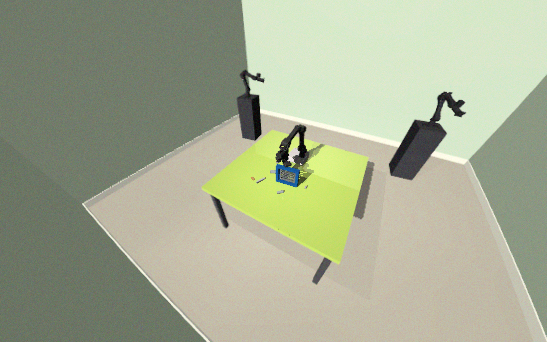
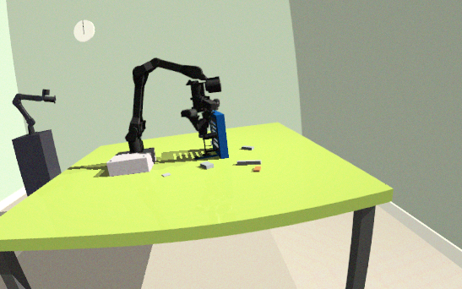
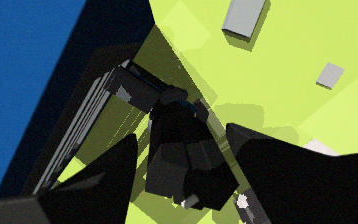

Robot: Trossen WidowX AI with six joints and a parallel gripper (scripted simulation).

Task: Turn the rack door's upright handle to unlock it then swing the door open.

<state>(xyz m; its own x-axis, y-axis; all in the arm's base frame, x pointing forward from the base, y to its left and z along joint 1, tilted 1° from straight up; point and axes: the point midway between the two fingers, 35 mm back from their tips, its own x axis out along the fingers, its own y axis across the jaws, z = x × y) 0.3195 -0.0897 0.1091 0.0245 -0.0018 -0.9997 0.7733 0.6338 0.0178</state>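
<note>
The blue rack frame stands upright on the table. Its barred grille shows in the wrist view along the frame's side. I cannot tell exactly how far the door stands from the frame. The dark upright handle lies between my fingers in the wrist view, joined near a dark block. My gripper is open, pointing down beside the frame, with a fingertip on each side of the handle and gaps showing. Small contacts are hidden in the top and exterior views.
Small grey blocks, a long grey bar and an orange piece lie on the green table. A white box stands at the arm's base.
</note>
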